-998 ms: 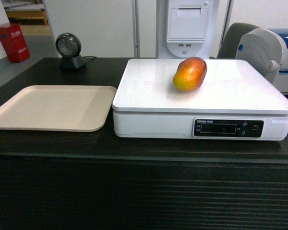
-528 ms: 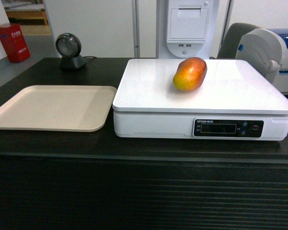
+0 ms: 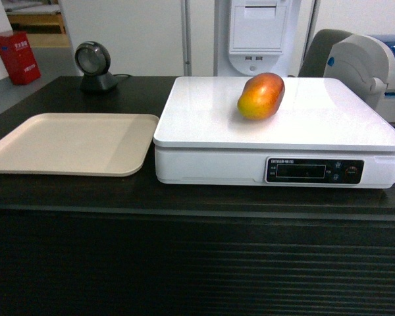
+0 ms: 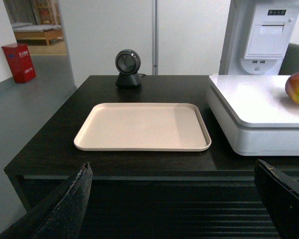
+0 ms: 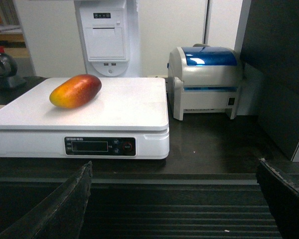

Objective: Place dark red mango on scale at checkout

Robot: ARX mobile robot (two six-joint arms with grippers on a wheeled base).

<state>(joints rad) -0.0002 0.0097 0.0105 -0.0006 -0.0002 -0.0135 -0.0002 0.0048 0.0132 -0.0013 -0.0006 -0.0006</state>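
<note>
Head view: a black wood-grain checkout (image 3: 72, 191) with a slatted front fills the lower frame, with white wall panels behind it. The scale (image 3: 276, 131) stands on the counter right of centre; a beige tray (image 3: 66, 145) lies just beside it on the left, and a round scanner (image 3: 94, 66) stands at the back. The dark red mango (image 3: 261, 96) rests on the scale platter, toward its rear, red end up and yellow-orange end toward the camera. No gripper appears in this view.

Left wrist view: the left gripper (image 4: 174, 199) hangs in front of the counter edge, fingers spread wide with nothing between them. The tray lies ahead; the mango shows at the right margin on the scale.

Right wrist view: the right gripper (image 5: 174, 199) is likewise spread and empty, well apart from the mango. A label printer (image 5: 207, 82) stands just right of the scale.

Handling assessment: the mango is probably moderately heavy and firm, with glossy skin likely to slip. Its rounded form may roll. If regrasping were needed, take hold across the short axis at mid-length, with moderate force to avoid bruising.
</note>
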